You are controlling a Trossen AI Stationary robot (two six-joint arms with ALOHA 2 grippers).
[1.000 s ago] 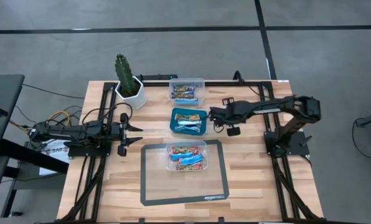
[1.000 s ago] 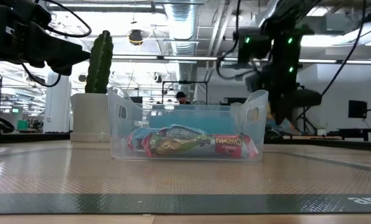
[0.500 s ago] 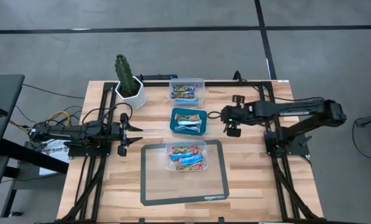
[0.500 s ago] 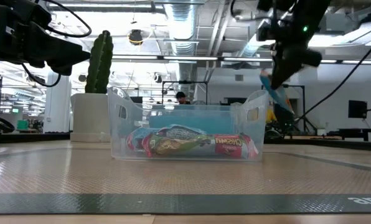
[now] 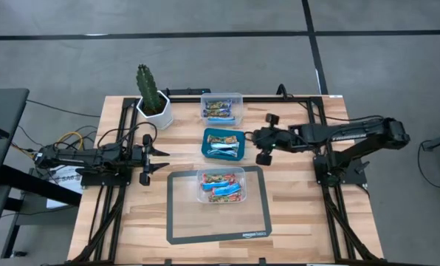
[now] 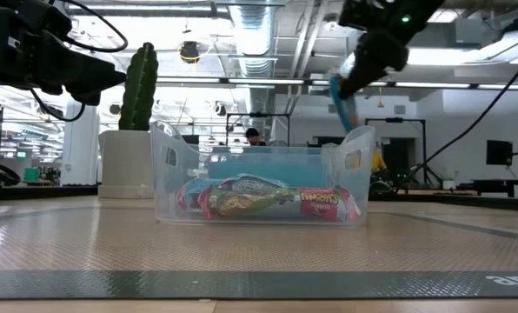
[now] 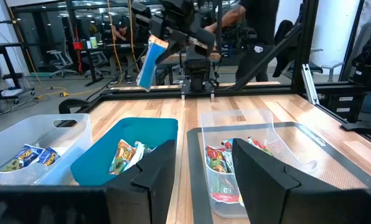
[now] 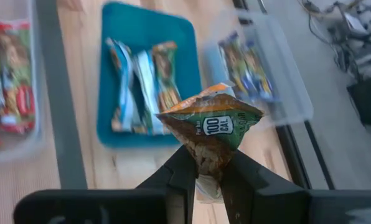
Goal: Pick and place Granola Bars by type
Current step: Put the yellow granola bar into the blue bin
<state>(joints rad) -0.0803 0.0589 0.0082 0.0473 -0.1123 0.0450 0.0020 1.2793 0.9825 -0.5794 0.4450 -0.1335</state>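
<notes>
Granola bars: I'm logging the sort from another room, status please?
Right gripper shut on a granola bar, raised beside the blue bin. Left gripper open, waiting at table's left. More bars in three bins. Nothing in the way.

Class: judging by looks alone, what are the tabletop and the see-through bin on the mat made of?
Pale striped tabletop: likely wood, matte; visible plank seams and grain. See-through rectangular bin: probably rigid clear plastic, glossy; the wrapped bars inside show through its walls.

Right end effector point(image 7: 157, 42) holds a seemingly blue bar point(image 7: 148, 62) raised beside the teal bin point(image 7: 126, 140).
</notes>
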